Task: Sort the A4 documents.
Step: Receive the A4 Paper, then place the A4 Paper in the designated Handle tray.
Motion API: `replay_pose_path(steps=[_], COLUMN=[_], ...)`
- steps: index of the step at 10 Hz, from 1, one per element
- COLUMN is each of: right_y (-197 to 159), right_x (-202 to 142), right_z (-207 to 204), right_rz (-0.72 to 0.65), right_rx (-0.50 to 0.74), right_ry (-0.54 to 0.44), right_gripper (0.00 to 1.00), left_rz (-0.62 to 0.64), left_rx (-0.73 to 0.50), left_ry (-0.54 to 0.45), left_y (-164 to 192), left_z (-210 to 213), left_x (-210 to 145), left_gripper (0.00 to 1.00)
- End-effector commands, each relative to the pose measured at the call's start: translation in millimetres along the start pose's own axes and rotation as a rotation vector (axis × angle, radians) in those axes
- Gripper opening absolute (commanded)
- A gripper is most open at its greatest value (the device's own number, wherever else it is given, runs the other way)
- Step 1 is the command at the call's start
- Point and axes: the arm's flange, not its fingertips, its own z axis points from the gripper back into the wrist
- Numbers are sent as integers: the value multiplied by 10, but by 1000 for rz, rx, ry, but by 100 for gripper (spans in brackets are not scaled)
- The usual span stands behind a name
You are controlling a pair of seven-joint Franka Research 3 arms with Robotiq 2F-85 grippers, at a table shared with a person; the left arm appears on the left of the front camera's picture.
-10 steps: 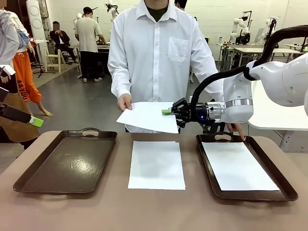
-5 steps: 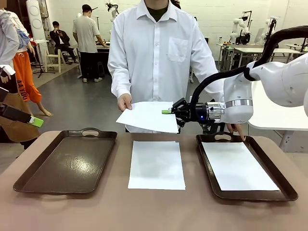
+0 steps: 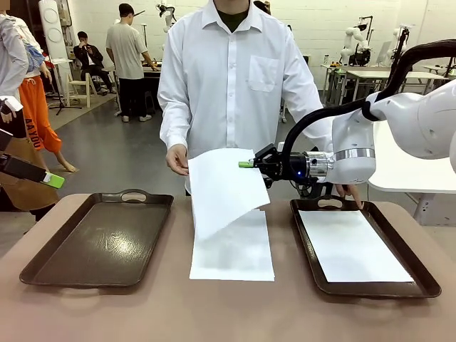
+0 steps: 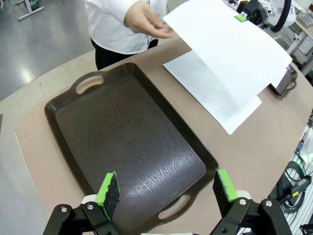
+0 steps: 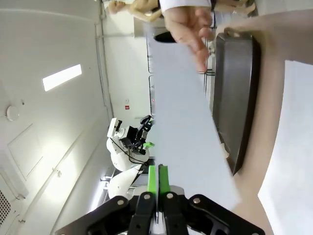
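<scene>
The right gripper (image 3: 246, 164) is reaching in sideways above the table (image 3: 228, 313), and its green pads (image 5: 152, 177) are pressing flat together on the edge of one A4 sheet (image 3: 221, 189), so the jaws are standing closed to a paper-thin gap with that held sheet (image 5: 186, 112) between them. The left gripper (image 4: 166, 188) is hovering over the near end of the left tray (image 4: 122, 137) with its jaws spread wide and nothing between the pads. The held sheet (image 4: 230, 44) is showing a plain white face, thin and limp; it is hanging steeply from the pinched edge, bending and drooping so that its lower edge is sagging over the middle sheet (image 3: 231, 256). That middle sheet (image 4: 210, 90) is lying flat on the brown tabletop between the two dark brown handled trays, equally white and blank-looking. A third white sheet (image 3: 353, 246) is lying flat inside the right tray (image 3: 303, 242), a little smaller than the tray floor. The left tray (image 3: 92, 242) is showing its bare, textured brown floor. A person in a white shirt is standing at the far side, and the person's hand (image 3: 176, 158) is staying open just beside the far corner of the held sheet; whether that hand (image 4: 146, 19) is touching the paper cannot be told.
</scene>
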Motion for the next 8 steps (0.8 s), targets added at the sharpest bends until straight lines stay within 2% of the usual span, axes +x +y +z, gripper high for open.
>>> replay_pose_path(steps=[1, 8], right_y=[-32, -32], right_x=[63, 63], right_z=[35, 35], right_rz=[3, 3], right_rx=[-50, -50], right_ry=[-63, -63], right_gripper=[0, 0], left_rz=[-11, -11], left_rx=[-19, -19], left_ry=[-12, -12], left_y=[24, 24], left_z=[-12, -12], left_x=[-20, -20], left_gripper=[100, 100])
